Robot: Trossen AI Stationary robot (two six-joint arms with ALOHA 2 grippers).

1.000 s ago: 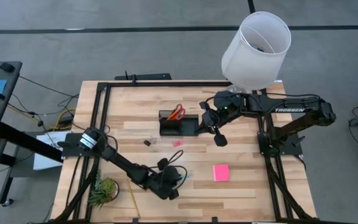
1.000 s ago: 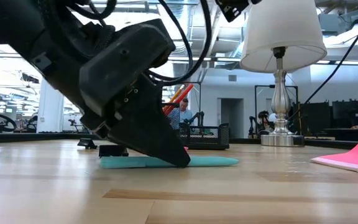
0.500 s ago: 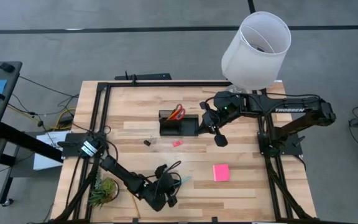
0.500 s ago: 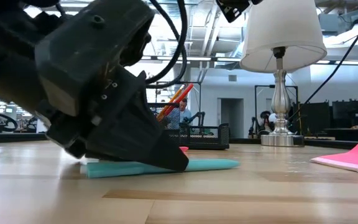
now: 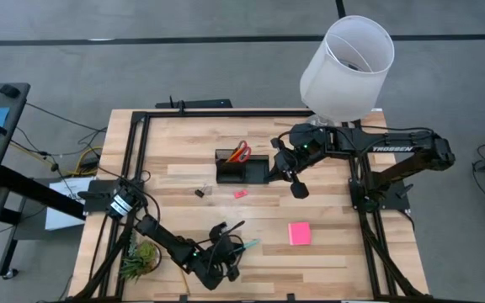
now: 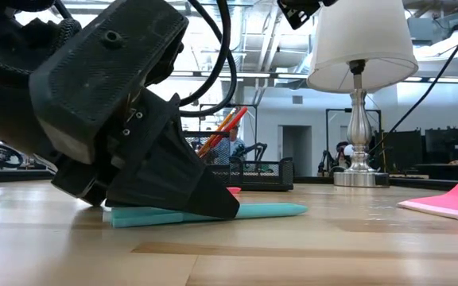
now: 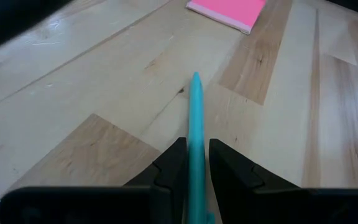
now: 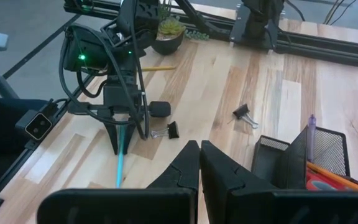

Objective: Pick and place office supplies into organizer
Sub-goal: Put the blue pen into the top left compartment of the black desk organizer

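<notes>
My left gripper (image 5: 232, 252) is low over the near part of the table, shut on a teal pen (image 5: 247, 243). The pen also shows in the low view (image 6: 265, 210) and in the left wrist view (image 7: 196, 118). The black organizer (image 5: 242, 168) stands mid-table toward the far side, with red-handled scissors (image 5: 241, 152) sticking up out of it. A pink sticky pad (image 5: 300, 233), a small pink eraser (image 5: 240, 194) and a black clip (image 5: 200, 193) lie flat on the wood. My right gripper (image 5: 298, 188) hangs shut above the table, right of the organizer, touching nothing. My left gripper pinches the teal pen's shaft (image 7: 196, 163) between its two fingers. The fingers (image 6: 213, 202) slant down from above, and the pen runs along them and out past their tips. The pen lies almost level at the table top, its free tip (image 6: 299, 209) pointing toward the table's right.
A white-shaded lamp (image 5: 348, 59) stands at the far right corner. A green plant tuft (image 5: 140, 257) and a yellow pencil (image 8: 160, 68) are near the front left. Another black clip (image 8: 166, 130) lies close to the left gripper. Black frame rails run along the table's edges.
My left gripper has moved toward the table's near edge and a little down, rolling its wrist, and has stayed shut on the teal pen. The pen's held end has swung with it, while its free tip has stayed about where it was.
</notes>
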